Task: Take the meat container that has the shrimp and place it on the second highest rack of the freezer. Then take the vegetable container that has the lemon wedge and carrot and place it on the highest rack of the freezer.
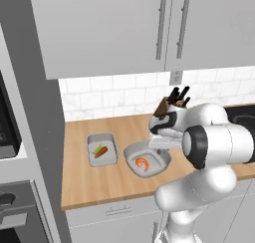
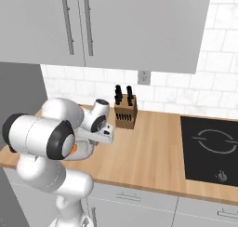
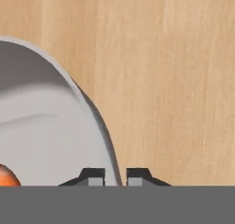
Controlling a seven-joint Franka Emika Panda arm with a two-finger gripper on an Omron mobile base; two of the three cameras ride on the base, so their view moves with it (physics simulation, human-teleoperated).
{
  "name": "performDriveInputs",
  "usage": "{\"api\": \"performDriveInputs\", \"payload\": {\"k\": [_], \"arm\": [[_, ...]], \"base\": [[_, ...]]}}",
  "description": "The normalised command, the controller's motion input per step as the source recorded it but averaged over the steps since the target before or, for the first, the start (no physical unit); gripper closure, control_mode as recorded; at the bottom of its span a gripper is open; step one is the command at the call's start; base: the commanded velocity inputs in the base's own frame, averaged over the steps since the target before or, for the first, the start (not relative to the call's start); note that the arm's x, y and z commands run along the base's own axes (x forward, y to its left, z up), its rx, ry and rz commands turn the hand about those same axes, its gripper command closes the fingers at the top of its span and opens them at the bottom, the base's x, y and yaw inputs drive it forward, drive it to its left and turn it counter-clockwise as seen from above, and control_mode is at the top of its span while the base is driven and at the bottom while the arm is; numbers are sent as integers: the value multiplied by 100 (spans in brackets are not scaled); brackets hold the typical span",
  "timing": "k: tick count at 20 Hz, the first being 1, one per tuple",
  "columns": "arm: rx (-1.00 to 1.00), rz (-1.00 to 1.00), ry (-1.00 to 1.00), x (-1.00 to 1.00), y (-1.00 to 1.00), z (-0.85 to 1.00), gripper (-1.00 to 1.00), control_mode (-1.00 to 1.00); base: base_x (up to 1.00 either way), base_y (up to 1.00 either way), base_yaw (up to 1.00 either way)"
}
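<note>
The pincer [image 3: 114,177] sits low over the wooden tabletop [image 1: 99,182], its two dark fingertips [image 3: 93,176] astride the right rim of the grey meat container [image 1: 147,162], one inside the wall and one outside; they look clamped on the rim, though the narrow gap leaves that unsure. The shrimp [image 1: 144,164] lies curled in that tray's middle. At nine o'clock from it, just beside, stands the vegetable container [image 1: 102,149] holding the carrot [image 1: 101,151] and the lemon wedge [image 1: 97,148]. Farther back, at one o'clock, a knife block [image 1: 172,105] stands against the tiled wall [image 1: 109,95].
</note>
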Motion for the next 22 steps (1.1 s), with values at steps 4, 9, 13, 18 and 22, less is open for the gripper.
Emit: {"api": "performDriveInputs", "payload": {"k": [4, 9, 13, 18, 22], "arm": [[8, -3, -5, -43, 0, 30, 100, -100], [7, -9, -11, -67, 0, 91, 100, -100], [5, -16, -14, -43, 0, 99, 100, -100], [2, -27, -2, -19, 0, 87, 100, -100], [0, -30, 0, -10, 8, 77, 100, -100]], "base": [[0, 0, 0], [0, 0, 0], [0, 0, 0], [0, 0, 0], [0, 0, 0]]}}
